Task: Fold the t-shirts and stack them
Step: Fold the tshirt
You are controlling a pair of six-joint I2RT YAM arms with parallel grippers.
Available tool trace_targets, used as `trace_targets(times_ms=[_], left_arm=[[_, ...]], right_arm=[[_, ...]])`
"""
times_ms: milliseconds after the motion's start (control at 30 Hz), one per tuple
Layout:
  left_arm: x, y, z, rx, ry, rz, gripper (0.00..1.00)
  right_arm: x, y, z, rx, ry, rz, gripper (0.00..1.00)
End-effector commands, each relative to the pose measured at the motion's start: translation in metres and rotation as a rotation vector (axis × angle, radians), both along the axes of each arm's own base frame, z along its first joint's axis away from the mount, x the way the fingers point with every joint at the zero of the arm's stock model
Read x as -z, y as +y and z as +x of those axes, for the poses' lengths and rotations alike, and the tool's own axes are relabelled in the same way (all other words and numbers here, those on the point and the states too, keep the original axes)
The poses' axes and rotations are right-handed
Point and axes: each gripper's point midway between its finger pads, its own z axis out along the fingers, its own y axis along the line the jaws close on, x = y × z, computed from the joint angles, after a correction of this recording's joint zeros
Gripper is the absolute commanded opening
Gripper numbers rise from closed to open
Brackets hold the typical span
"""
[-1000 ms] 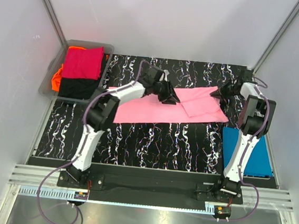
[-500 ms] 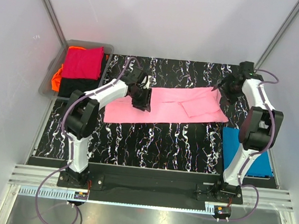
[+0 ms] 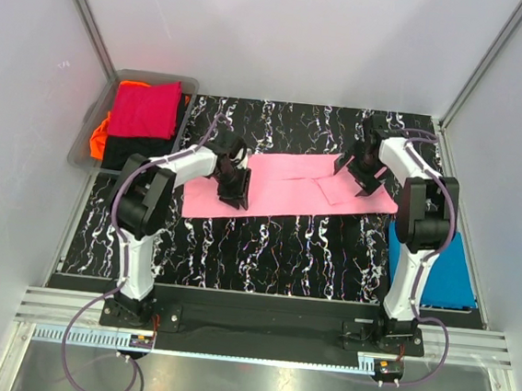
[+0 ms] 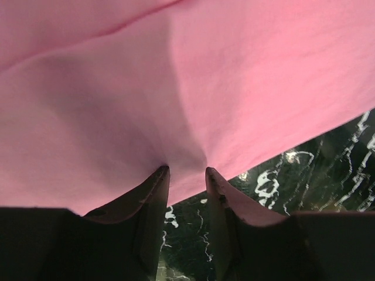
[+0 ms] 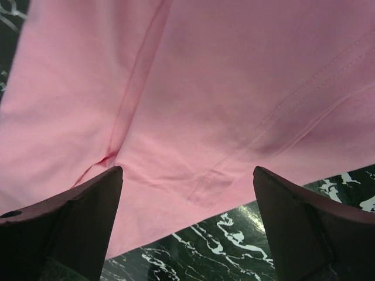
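Note:
A light pink t-shirt [image 3: 289,187] lies flat in a long strip across the middle of the black marbled table [image 3: 265,251]. My left gripper [image 3: 236,186] is at its left part. In the left wrist view its jaws [image 4: 184,171] stand a little apart, both tips pressing on the pink cloth [image 4: 234,70] near its edge, with a low ridge of cloth between them. My right gripper [image 3: 354,172] hovers over the shirt's right part, where a flap is folded over. In the right wrist view it [image 5: 187,170] is wide open above the pink cloth [image 5: 222,88], holding nothing. A folded bright blue t-shirt [image 3: 439,268] lies at the right edge.
A grey bin [image 3: 85,146] at the back left holds a crimson shirt [image 3: 146,109], an orange one [image 3: 98,135] and a black one [image 3: 135,154]. White walls with metal posts close in the back and both sides.
My left gripper has slid left along the pink shirt from its middle to its left part. My right gripper has let go at the far right corner, opened wide and moved left over the shirt.

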Motion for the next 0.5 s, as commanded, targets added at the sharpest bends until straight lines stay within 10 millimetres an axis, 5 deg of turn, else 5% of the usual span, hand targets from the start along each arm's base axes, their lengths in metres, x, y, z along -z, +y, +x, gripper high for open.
trace_targets(times_ms=[0,300,467], left_arm=[[0.019,0.002,-0.025,-0.013,0.095,-0.003,0.38],[0.018,-0.016,-0.073,-0.028,0.204,-0.082,0.38],[0.019,-0.043,-0.112,0.008,0.252,-0.12,0.38]], right_arm=[[0.005,-0.005,0.012,0.073,-0.005,-0.052,1.0],[0.03,-0.005,0.029,0.08,0.007,-0.109,1.0],[0.04,-0.005,0.046,0.013,-0.008,-0.139,1.0]])
